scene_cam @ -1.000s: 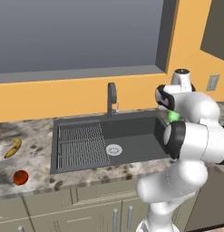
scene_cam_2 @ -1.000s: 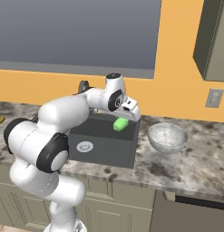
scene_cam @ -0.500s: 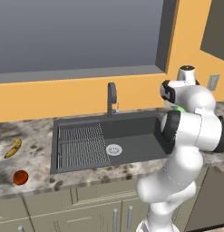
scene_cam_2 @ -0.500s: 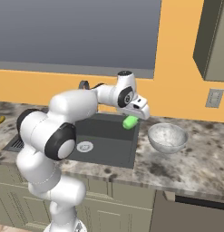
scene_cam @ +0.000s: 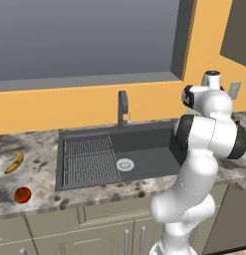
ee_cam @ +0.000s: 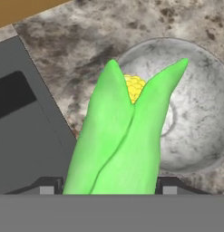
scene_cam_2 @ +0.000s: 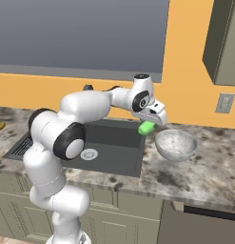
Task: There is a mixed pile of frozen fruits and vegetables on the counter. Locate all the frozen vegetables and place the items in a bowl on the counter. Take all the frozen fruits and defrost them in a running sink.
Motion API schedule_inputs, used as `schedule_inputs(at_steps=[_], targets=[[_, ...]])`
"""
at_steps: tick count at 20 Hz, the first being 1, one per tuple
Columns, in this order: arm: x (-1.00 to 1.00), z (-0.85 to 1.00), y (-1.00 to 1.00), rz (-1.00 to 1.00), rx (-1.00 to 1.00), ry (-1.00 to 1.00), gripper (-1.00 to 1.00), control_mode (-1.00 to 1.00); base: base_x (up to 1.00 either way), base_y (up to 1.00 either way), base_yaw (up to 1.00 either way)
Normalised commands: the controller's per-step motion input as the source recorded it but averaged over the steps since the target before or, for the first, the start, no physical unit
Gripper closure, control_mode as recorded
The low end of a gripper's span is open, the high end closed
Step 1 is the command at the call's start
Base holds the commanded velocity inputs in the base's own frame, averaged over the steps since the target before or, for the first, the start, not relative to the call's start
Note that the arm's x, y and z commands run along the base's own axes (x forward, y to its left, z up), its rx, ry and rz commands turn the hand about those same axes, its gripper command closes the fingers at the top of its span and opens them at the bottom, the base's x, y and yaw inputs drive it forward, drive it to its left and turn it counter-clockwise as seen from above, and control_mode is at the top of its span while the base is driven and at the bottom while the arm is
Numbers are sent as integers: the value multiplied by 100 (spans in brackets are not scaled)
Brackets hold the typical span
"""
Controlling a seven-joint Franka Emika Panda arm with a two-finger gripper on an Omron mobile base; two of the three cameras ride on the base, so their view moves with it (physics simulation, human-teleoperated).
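Holding the corn (ee_cam: 118,145) lengthwise, tip toward the bowl (ee_cam: 199,118).

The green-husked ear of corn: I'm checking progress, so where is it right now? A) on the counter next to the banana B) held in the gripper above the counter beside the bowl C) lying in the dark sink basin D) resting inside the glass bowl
B: the green-husked ear of corn sits clamped in the gripper, over the counter just short of the greyish glass bowl.
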Motion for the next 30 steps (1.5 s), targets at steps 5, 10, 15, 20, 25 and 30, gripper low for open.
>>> schedule_inputs(at_steps=[5,10,15,20,25,30], targets=[[11,0,-34,-5,0,0,100,-100,0,0,0],[11,0,-35,-5,0,0,100,-100,0,0,0],[9,-1,-30,-4,0,0,100,-100,0,0,0],[10,-5,-26,-3,0,0,100,-100,0,0,0],[5,-12,-22,-1,0,0,100,-100,0,0,0],[5,-16,-22,0,0,0,100,-100,0,0,0]])
